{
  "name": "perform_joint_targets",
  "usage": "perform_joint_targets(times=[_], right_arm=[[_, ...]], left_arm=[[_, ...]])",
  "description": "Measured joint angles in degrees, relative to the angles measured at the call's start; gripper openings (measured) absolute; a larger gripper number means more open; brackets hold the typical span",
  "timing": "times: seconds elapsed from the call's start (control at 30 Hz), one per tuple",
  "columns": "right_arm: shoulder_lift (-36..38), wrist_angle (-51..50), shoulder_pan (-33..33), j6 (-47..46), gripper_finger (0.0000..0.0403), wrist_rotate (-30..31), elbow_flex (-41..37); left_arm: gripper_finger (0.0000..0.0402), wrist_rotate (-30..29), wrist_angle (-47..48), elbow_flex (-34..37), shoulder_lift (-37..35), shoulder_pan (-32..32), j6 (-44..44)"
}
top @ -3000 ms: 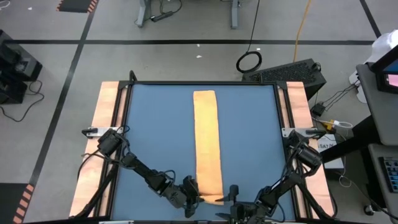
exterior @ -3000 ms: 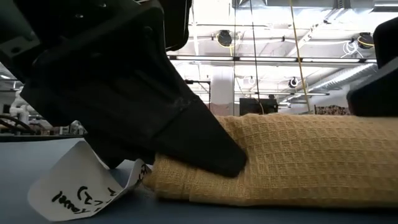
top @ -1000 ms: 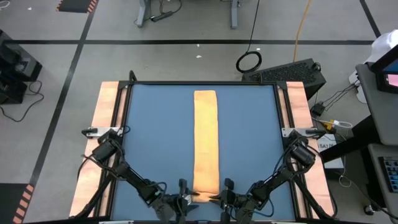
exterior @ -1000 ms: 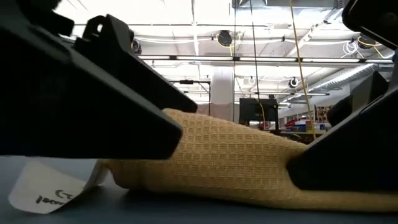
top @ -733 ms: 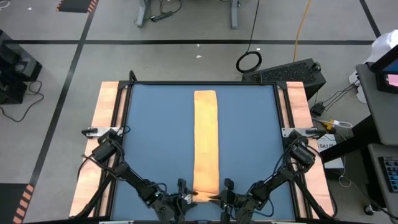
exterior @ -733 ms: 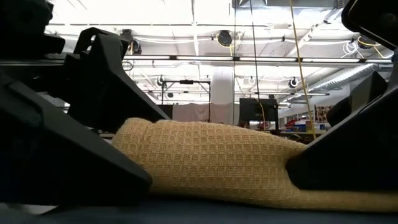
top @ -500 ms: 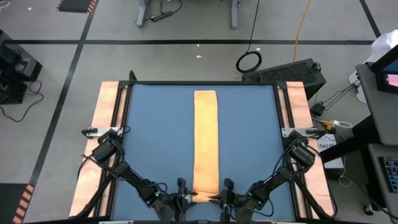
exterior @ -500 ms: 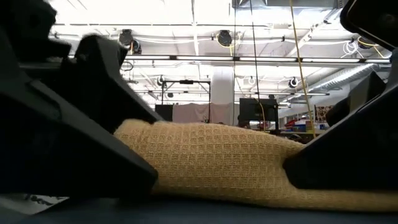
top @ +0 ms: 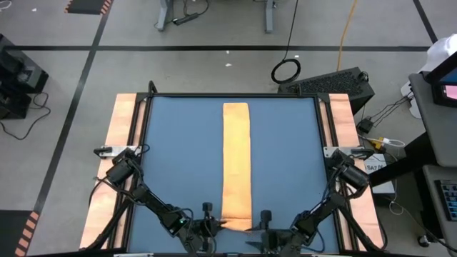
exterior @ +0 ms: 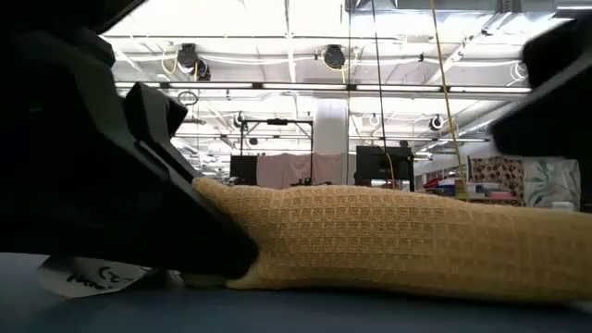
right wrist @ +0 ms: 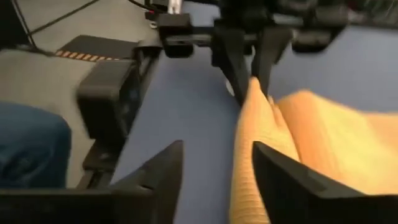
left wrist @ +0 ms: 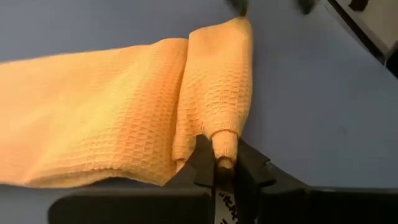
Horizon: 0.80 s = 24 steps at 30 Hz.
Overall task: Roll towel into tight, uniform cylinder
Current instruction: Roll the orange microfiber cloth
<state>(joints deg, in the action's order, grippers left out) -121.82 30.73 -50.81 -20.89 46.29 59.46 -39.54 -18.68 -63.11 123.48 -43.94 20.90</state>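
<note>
The left pincer (left wrist: 222, 163) is pinching the rolled near end of the towel (top: 237, 164), which is lying lengthwise down the counter (top: 178, 157); the right pincer (right wrist: 217, 165) is standing open, empty, beside it. Soft and limp, the cloth looks best gripped at the roll's ends.

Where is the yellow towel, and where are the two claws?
towel (top: 237, 157): high view, middle of the flat strip.
left claw (left wrist: 219, 163): left wrist view, tips pinching the rolled end.
right claw (right wrist: 214, 163): right wrist view, gap between open tips.
</note>
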Motion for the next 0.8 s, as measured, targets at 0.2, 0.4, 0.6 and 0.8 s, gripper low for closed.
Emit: perform_joint_targets(times=[0.2,0.4,0.6,0.8], right_arm=[[-0.1,0.9,-4.0,5.5,0.0272,8.4,0.0],[-0.2,-1.0,-3.2,5.2,0.0307,8.6,0.1],[-0.2,-4.9,-0.4,-2.2,0.0292,2.6,0.2],[-0.4,-8.3,0.4,-9.7,0.0268,1.8,0.2]], left_arm=[[0.0023,4.0,-0.2,0.0,-0.1,0.6,11.6],[0.0024,10.6,-1.1,0.0,-0.5,2.0,18.7],[0.0025,18.5,-1.5,0.0,-0.8,4.4,24.2],[0.0026,22.2,-1.5,0.0,-0.8,5.3,24.3]])
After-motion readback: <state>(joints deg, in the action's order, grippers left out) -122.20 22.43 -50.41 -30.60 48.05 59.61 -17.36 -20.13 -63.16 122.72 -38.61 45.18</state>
